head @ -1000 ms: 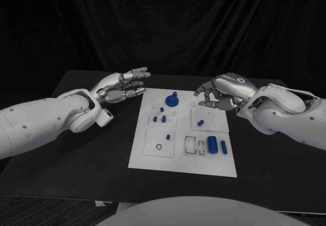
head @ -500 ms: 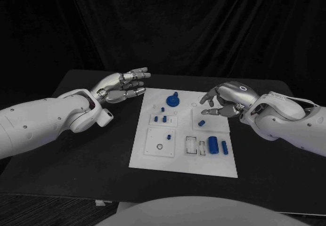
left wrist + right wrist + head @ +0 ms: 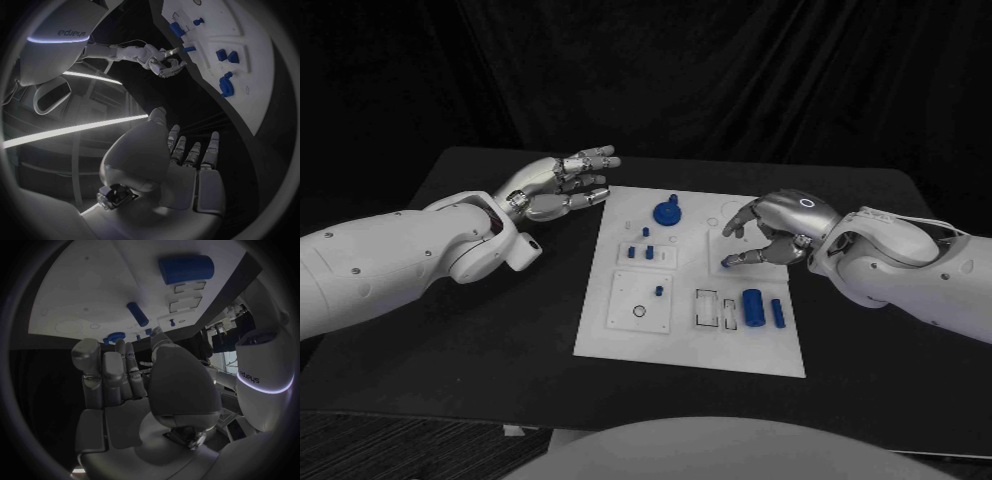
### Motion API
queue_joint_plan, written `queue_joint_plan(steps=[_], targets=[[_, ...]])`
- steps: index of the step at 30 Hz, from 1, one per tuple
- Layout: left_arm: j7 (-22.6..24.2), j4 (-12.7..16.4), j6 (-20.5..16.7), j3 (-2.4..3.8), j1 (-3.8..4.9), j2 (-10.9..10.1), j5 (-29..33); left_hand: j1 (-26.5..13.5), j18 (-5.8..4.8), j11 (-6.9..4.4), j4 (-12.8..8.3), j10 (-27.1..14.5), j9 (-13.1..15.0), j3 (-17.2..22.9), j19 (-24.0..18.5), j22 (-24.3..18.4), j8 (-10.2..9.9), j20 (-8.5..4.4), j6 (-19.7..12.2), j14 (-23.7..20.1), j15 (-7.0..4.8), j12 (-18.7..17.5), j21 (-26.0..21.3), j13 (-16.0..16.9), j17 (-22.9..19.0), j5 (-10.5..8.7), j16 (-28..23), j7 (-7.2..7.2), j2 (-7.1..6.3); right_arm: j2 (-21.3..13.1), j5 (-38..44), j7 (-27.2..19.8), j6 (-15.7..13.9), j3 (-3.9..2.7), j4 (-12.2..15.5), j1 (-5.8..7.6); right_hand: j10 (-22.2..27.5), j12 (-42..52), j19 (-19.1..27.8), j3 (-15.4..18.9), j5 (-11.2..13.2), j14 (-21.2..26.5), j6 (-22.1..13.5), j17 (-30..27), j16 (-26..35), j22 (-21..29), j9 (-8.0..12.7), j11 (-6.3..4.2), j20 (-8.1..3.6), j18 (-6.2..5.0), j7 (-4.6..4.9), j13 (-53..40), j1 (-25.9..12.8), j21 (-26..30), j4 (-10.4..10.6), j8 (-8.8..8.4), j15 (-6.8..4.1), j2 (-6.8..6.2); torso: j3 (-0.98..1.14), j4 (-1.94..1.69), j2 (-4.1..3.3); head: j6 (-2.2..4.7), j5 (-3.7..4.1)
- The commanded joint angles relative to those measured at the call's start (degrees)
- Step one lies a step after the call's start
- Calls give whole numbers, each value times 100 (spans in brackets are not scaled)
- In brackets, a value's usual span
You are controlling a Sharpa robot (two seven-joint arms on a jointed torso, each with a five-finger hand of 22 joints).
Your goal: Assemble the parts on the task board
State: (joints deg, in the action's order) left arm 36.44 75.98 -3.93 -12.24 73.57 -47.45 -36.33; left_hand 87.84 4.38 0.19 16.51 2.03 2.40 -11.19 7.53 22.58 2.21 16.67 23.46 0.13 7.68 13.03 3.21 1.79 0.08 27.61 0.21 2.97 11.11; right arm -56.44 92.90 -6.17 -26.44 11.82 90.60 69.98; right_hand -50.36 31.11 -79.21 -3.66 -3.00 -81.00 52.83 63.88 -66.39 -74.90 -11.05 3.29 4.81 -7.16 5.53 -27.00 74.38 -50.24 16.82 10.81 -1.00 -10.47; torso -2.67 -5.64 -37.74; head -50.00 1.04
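Some blue parts already stand in the white board (image 3: 625, 335). Others lie loose near its right edge. The right hand (image 3: 769, 235) reaches down to a small blue peg (image 3: 728, 262), holding nothing yet. The left hand (image 3: 560, 188) waits wide beside the board's far left corner.

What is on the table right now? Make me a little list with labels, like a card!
table: black
task board: white plate in the middle of the table
parts: small blue pieces on the board, including a round knob at the far end and a thick cylinder nearer the robot
left hand: holds nothing, fingers apart, beside the board's far left corner
right hand: over the board's right side, fingers reaching down at a small blue peg; touching or not, cannot tell
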Motion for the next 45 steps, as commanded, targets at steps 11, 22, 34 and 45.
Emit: queue_joint_plan(steps=[11, 22, 34, 45], targets=[[101, -19, 37, 6, -30, 16, 52, 50, -9, 45, 9, 0, 7, 50, -26, -9, 29, 8, 50, -2, 33, 23, -19, 8, -4, 26, -17, 3, 28, 84, 128, 18, 370, -3, -49, -101, -150, -105, -124, 879, 16, -180, 57, 476, -546, -760, -58, 0, 19, 142, 26, 131, -217, -477, 16, -10, 3, 53, -5, -2, 3, 0, 4], [104, -28, 67, 6, -45, 20, 52, 52, -9, 50, 9, 0, 6, 58, -25, -10, 28, 8, 48, -6, 32, 21, -19, 7, -6, 26, -19, 7, 40, 174, 252, 53, 174, -3, -99, -173, -322, 81, -184, 106, -2740, -241, 239, 753, -939, -834, -301, -29, 17, 200, -53, 160, 1015, -1025, -69, 135, -22, 349, -6, -3, 1, 0, 0], [104, -51, 131, 6, -75, 30, 52, 68, -8, 65, -2, 2, 6, 71, -16, 3, 27, 9, 57, 1, 35, 33, -14, 8, -3, 30, -16, 17, 47, 278, 269, 95, 182, -4, -183, -188, -419, 125, -162, -321, -2846, -224, 286, 722, -957, -834, -414, -69, -12, 195, -15, 193, 1230, -1112, -63, 208, -39, 245, -3, -2, 0, 0, -16], [82, -51, 141, 6, -84, 22, 52, 73, -9, 71, -5, 4, 10, 72, -17, -3, 30, 10, 86, 4, 38, 38, -14, 9, -2, 30, -15, 24, 43, 271, 270, 90, 179, -4, -187, -190, -542, 164, -131, -673, -2855, -200, 448, 647, -929, -832, -591, -111, -44, 196, 31, 229, 1389, -1179, -131, 380, -77, 149, -8, -2, 6, 0, -29]])
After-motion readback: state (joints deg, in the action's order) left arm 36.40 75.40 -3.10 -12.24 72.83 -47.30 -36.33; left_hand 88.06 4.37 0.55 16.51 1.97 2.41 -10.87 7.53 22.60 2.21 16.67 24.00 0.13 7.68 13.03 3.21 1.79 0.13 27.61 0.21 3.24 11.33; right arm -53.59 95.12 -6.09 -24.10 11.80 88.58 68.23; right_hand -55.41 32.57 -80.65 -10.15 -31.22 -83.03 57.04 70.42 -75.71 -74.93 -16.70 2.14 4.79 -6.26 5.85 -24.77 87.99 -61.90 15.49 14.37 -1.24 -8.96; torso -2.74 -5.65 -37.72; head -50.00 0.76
